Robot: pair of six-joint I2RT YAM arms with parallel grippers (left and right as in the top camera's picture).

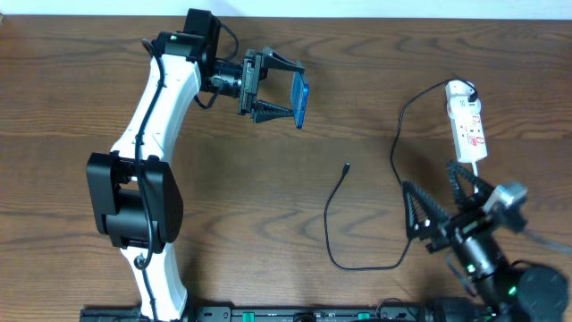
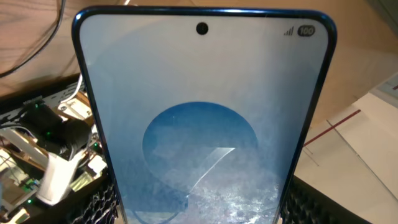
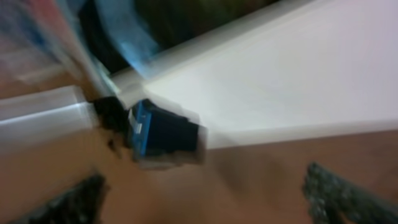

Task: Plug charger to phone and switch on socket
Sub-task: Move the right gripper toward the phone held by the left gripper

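My left gripper point(image 1: 293, 92) is shut on the phone point(image 1: 301, 97) and holds it on edge above the table, at the upper middle. In the left wrist view the phone's light-blue screen with a blue oval point(image 2: 202, 124) fills the frame, with the gripper point(image 2: 202, 214) pads on both sides. The charger's black cable point(image 1: 329, 224) lies on the table, its connector tip point(image 1: 347, 166) free at the centre. The cable loops round to the white socket strip point(image 1: 466, 121) at the far right. My right gripper point(image 1: 433, 179) is open and empty just below the strip. The right wrist view is blurred; its gripper point(image 3: 205, 199) is open.
The wooden table point(image 1: 71, 89) spreads under both arms. The black cable runs between my right gripper and the table's centre. A blurred dark blue shape point(image 3: 165, 134) and a white wall point(image 3: 298, 74) show in the right wrist view. Dark equipment point(image 1: 268, 313) lines the front edge.
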